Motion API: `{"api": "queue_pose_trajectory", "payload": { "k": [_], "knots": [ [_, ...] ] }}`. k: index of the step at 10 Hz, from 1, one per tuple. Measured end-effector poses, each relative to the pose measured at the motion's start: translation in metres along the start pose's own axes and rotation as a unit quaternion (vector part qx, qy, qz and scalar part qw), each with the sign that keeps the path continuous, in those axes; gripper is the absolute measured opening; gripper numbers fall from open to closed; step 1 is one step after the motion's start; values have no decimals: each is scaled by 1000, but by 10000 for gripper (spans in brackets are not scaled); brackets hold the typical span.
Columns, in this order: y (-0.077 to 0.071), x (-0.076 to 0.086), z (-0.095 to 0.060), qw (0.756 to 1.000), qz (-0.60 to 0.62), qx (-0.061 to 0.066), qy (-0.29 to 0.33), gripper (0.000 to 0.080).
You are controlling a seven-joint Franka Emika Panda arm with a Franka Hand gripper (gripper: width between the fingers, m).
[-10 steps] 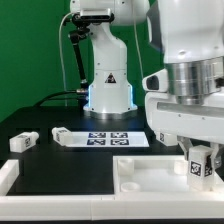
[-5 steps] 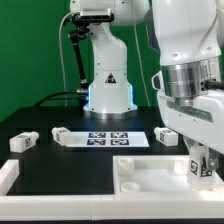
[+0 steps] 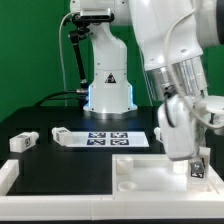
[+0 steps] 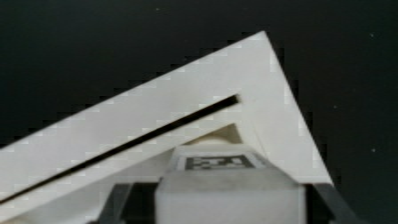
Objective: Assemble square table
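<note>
The white square table top (image 3: 150,176) lies at the front of the exterior view, raised rim up. My gripper (image 3: 197,158) is over its corner on the exterior view's right, shut on a short white blocky leg (image 3: 196,169) with a tag facing the camera. In the wrist view the leg (image 4: 221,165) stands between my dark fingers (image 4: 128,206), with my gripper (image 4: 221,203) closed around it and the top's corner (image 4: 231,85) and a slot in it beyond. Whether the leg touches the top I cannot tell.
The marker board (image 3: 112,139) lies behind the top. One loose leg (image 3: 22,142) lies at the exterior view's left, another (image 3: 59,133) at the board's left end. A low white border rail (image 3: 7,176) runs along the front left. The robot base (image 3: 108,90) stands at the back.
My wrist has turned and tilted over the corner. The leg in my gripper has barely moved from its place. The loose parts have not moved.
</note>
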State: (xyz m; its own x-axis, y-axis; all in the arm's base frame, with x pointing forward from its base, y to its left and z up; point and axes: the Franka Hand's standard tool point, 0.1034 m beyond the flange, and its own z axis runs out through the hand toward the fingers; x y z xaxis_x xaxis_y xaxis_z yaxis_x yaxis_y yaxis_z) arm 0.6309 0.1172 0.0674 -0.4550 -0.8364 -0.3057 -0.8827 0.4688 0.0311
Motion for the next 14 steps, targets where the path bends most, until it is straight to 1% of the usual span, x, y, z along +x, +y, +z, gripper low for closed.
{"api": "queue_pose_trajectory", "payload": {
  "k": [1, 2, 3, 4, 5, 6, 7, 8, 10, 11, 12, 13, 14],
  "knots": [
    [1, 0, 0, 1000, 5, -1, 0, 363],
    [1, 0, 0, 1000, 2, -1, 0, 363],
    [1, 0, 1, 1000, 1, -1, 0, 531],
    [2, -1, 1, 1000, -29, -3, 2, 531],
    [7, -4, 2, 997, -80, -11, 6, 622],
    [9, -5, 1, 990, -138, -18, 9, 644],
    [11, -7, 0, 975, -222, -28, 18, 644],
    [10, -7, 1, 972, -232, -19, 20, 649],
    [10, -5, 2, 954, -298, -21, 19, 649],
    [12, -4, 2, 934, -355, -34, 27, 649],
    [11, -3, -2, 886, -457, -57, 47, 649],
    [6, -6, -4, 839, -537, -64, 57, 649],
    [8, -7, -1, 794, -601, -69, 68, 649]
  ]
}}
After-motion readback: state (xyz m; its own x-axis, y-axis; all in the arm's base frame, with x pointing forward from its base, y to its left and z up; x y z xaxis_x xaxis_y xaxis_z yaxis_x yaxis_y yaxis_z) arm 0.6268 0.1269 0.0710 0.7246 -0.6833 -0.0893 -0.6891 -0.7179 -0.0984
